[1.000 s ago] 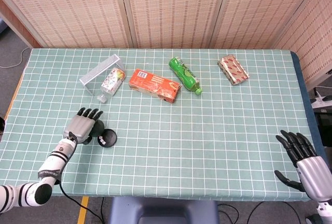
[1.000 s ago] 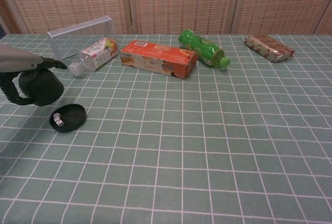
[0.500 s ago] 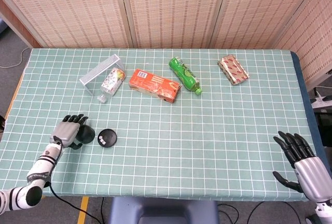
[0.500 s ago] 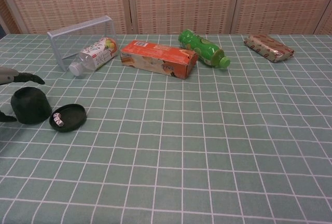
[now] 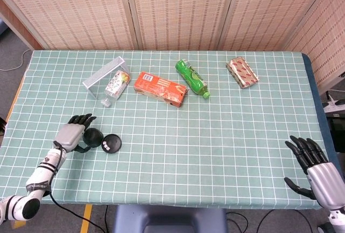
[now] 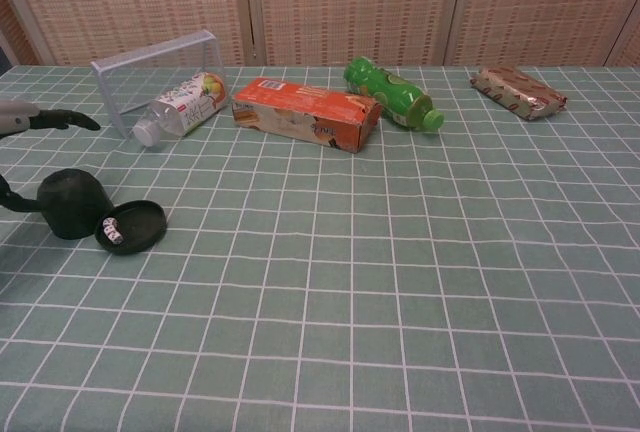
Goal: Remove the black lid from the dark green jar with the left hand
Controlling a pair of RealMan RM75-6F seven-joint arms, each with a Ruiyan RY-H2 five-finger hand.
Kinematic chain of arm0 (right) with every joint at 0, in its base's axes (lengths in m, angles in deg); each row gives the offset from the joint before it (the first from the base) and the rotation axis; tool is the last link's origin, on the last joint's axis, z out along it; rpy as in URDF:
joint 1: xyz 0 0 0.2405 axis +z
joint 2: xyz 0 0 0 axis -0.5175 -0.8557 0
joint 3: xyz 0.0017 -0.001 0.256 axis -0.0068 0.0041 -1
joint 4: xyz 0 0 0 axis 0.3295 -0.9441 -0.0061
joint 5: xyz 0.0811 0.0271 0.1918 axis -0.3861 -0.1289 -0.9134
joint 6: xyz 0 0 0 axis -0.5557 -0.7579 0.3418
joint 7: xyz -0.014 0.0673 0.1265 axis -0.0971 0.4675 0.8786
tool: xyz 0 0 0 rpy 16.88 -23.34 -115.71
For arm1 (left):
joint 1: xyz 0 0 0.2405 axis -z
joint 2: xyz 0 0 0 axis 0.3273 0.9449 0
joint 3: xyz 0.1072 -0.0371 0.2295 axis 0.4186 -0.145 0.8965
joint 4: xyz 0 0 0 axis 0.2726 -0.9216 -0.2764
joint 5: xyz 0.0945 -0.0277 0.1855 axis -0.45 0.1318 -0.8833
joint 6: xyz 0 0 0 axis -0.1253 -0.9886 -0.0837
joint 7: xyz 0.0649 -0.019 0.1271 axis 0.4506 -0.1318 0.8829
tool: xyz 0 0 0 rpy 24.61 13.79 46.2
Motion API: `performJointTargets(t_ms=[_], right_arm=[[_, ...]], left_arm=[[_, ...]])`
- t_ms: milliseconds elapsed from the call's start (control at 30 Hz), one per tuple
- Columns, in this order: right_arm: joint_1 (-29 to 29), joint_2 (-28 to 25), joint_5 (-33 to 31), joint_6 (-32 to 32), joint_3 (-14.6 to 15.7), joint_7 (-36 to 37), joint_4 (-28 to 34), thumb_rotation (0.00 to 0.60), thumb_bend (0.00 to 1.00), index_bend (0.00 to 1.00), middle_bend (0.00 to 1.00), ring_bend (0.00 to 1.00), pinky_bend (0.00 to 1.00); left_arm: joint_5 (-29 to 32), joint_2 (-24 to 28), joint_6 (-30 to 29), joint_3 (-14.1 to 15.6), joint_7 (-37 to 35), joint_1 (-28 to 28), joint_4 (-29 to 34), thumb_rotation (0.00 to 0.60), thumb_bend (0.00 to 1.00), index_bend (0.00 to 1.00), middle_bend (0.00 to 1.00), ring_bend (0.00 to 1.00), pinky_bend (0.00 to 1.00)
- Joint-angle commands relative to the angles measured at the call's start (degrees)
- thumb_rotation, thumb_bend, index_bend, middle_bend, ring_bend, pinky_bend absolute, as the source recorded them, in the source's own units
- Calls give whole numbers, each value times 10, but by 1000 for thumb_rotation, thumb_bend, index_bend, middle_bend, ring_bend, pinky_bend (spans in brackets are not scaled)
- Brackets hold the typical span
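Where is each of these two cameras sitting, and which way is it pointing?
Head view: high up, looking steeply down on the whole table; shows the left hand beside the dark green jar and the right hand at the near right corner.
Chest view: low, looking across the tabletop toward the screens; only the left hand's fingers show at the left edge.
Both show the jar, black lid, orange box and green bottle.
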Motion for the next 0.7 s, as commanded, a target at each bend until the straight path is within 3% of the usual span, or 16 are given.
performJointTargets(t_ms=[33,133,200,267,367,467,700], right_arm=[[-1,0,1,-2,0,0,0,600,156,0,0,0,0],[-1,0,5,-2,1,-6,0,600,156,0,0,0,0],[-1,2,7,1,3,-13,0,600,156,0,0,0,0],[-1,3,8,6,6,-21,1,600,156,0,0,0,0],[-1,4,13,6,7,-28,3,600,156,0,0,0,0],[-1,6,15,6,8,-33,3,600,156,0,0,0,0],[-1,10,12,15,10,-41,5,600,156,0,0,0,0]], left_arm=[[-61,39,-61,2,-18,-36,53,600,260,0,0,0,4],[-146,58,-149,30,-62,-97,88,600,295,0,0,0,4],[-220,49,-228,58,-103,-151,79,600,316,0,0,0,2],[-286,24,-315,82,-134,-207,37,600,336,0,0,0,0],[-337,-20,-405,101,-178,-270,-40,600,362,0,0,0,0],[-345,-36,-418,105,-210,-291,-90,600,382,0,0,0,0],[-339,-33,-414,85,-204,-304,-105,600,397,0,0,0,0]])
